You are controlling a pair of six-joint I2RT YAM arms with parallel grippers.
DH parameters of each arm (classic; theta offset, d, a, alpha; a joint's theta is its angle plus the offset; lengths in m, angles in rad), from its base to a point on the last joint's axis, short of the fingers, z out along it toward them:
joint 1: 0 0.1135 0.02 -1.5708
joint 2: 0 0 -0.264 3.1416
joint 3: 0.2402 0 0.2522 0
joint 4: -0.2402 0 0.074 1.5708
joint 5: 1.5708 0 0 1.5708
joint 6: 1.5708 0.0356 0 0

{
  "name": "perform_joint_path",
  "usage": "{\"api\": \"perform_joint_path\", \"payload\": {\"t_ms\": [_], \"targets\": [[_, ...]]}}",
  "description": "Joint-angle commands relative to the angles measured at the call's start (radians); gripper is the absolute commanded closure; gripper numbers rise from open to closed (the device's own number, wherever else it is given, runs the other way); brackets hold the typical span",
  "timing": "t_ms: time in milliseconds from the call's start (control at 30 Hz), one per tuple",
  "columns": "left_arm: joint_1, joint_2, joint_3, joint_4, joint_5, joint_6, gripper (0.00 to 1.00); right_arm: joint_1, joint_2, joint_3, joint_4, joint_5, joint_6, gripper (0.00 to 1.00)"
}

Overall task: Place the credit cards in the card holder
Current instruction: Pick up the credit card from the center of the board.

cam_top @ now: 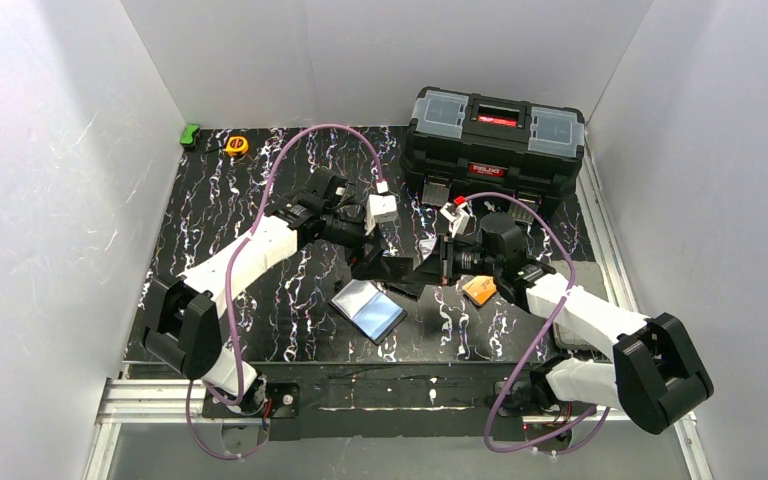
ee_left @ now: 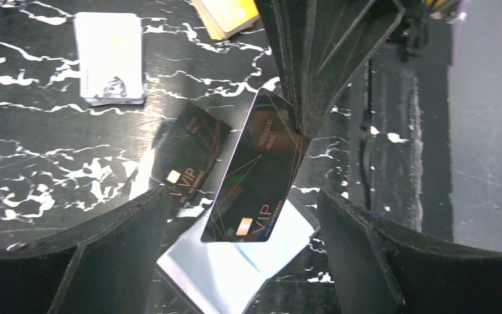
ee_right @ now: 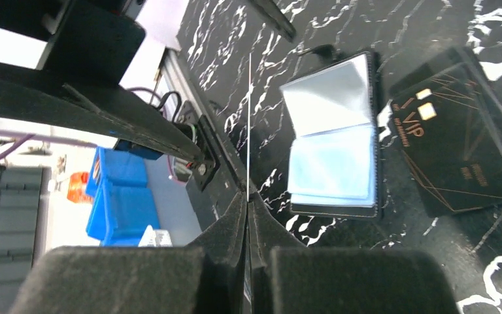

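Observation:
A black VIP credit card [ee_left: 258, 176] hangs tilted in the air, with my right gripper [ee_right: 247, 196] shut on its upper end; in the right wrist view the card shows edge-on as a thin line. My left gripper [ee_left: 243, 196] stands open, one finger on either side of the card's lower end and not touching it. Below lies the card holder [ee_left: 235, 271] [ee_right: 333, 137] [cam_top: 368, 308], open flat with bluish shiny sleeves up. Two more black credit cards lie overlapping on the table beside it. White cards [ee_left: 110, 57] and orange cards [ee_left: 229, 14] [cam_top: 480, 290] lie in stacks.
A large black toolbox [cam_top: 495, 140] stands at the back right. A yellow tape measure [cam_top: 237, 145] and a small green object [cam_top: 190, 135] sit at the far left corner. The black marbled tabletop [cam_top: 230, 210] ends at metal rails on the near and right sides.

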Motion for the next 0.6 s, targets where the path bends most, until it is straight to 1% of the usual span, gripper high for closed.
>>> {"api": "perform_joint_path", "payload": {"t_ms": [0,133,233,333,433,500,567], "targets": [[0.002,-0.007,0.031,-0.109,0.122,0.042,0.19,0.025,0.006,0.08,-0.059,-0.121,-0.09,0.95],[0.003,-0.019,0.027,-0.122,0.135,0.049,0.2,0.049,0.027,0.126,-0.114,-0.142,-0.138,0.95],[0.003,-0.016,0.038,-0.186,0.173,0.068,0.26,0.066,0.036,0.153,-0.149,-0.152,-0.173,0.94],[0.005,0.002,0.071,-0.289,0.226,0.104,0.39,0.072,0.033,0.177,-0.193,-0.138,-0.211,0.94],[0.005,0.022,0.1,-0.38,0.253,0.14,0.54,0.075,0.024,0.193,-0.234,-0.127,-0.246,0.93],[0.005,0.027,0.107,-0.407,0.255,0.159,0.64,0.078,0.022,0.21,-0.265,-0.124,-0.273,0.93],[0.005,0.027,0.103,-0.409,0.248,0.165,0.7,0.085,0.023,0.231,-0.306,-0.119,-0.296,0.93]]}}
